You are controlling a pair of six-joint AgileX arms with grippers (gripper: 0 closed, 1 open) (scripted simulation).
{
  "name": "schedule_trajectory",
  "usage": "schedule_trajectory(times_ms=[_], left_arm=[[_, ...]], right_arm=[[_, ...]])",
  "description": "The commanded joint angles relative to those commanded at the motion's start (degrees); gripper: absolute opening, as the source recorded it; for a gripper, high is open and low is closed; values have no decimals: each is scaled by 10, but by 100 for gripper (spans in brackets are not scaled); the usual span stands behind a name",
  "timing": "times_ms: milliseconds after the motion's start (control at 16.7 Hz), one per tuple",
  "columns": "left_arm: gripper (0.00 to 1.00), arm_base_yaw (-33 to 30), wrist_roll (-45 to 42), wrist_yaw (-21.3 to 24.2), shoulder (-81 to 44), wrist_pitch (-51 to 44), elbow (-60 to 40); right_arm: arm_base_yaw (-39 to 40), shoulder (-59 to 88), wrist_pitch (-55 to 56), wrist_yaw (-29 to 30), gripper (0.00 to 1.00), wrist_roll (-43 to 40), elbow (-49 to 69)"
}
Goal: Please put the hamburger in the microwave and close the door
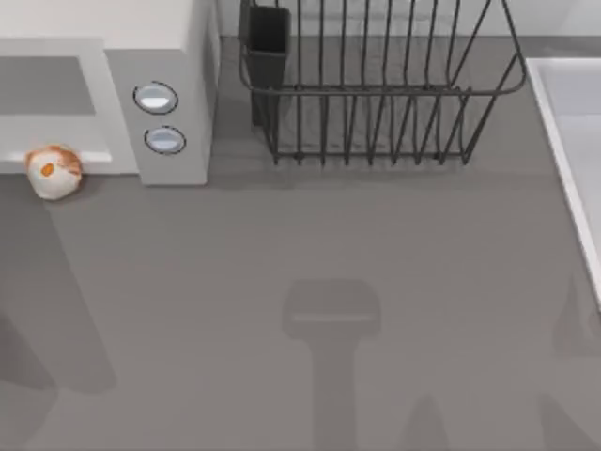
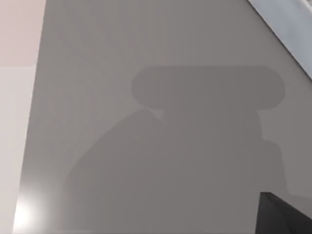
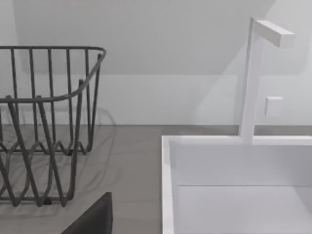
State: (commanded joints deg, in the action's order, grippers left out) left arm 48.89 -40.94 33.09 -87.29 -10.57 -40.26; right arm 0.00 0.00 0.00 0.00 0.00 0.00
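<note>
The hamburger (image 1: 53, 172), a whitish lump with orange patches, lies on the grey table at the far left. It sits right in front of the microwave (image 1: 178, 38), against the pale handle strip of the door (image 1: 52, 103). The door lies flush with the panel carrying the two silver knobs (image 1: 156, 98). A dark corner of my left gripper (image 2: 285, 217) shows over bare table in the left wrist view. A dark part of my right gripper (image 3: 92, 219) shows near the rack and sink in the right wrist view.
A black wire rack (image 1: 376, 94) stands at the back middle, with a dark cup holder (image 1: 268, 38) at its left end. A white sink (image 1: 577, 141) with a white faucet (image 3: 251, 78) takes up the right side. Arm shadows fall on the open table (image 1: 329, 319).
</note>
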Motion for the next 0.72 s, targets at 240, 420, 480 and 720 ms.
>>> schedule_trajectory(times_ms=[240, 420, 480, 720], left_arm=[[0, 1, 1, 1, -1, 0, 1], [0, -38, 41, -32, 39, 15, 38], [0, -63, 62, -43, 62, 20, 55], [0, -166, 153, -94, 157, 40, 131]], right_arm=[[0, 0, 0, 0, 100, 0, 0], [0, 0, 0, 0, 100, 0, 0], [0, 0, 0, 0, 100, 0, 0], [0, 0, 0, 0, 100, 0, 0]])
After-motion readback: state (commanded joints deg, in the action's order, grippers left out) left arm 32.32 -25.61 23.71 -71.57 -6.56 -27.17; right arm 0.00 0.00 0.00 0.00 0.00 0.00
